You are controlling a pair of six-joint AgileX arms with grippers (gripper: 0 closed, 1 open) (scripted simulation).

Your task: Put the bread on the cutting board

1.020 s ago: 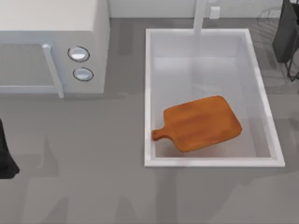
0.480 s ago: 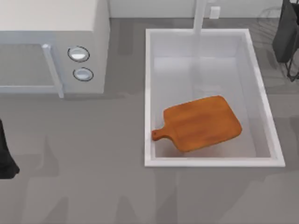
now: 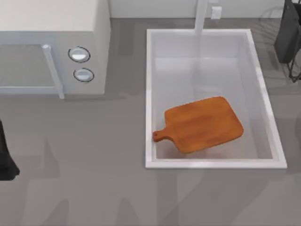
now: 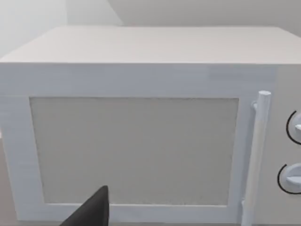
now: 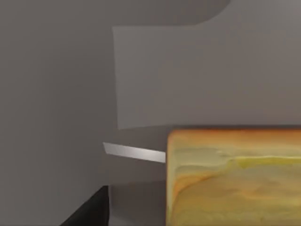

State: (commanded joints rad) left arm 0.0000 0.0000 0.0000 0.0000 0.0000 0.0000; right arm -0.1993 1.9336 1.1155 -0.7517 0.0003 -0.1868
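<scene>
Right wrist view — bread (image 5: pixel 235 179) close beside right end effector (image 5: pixel 91 209), cutting board (image 3: pixel 202 124) in sink (image 3: pixel 149 94)

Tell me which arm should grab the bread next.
Right, most likely. The bread sits close before the right wrist camera, while the left wrist camera faces the microwave. The board lies in the sink, nearer the right arm.

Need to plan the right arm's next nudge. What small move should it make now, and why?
Probably ease the right gripper in onto the bread. The right wrist view shows the golden chunk close ahead, one dark fingertip beside it, and no grip visible. The cutting board lies bare in the white sink, so the pickup comes first. The right arm is at the table's far right; the left arm is parked at the left edge.
</scene>
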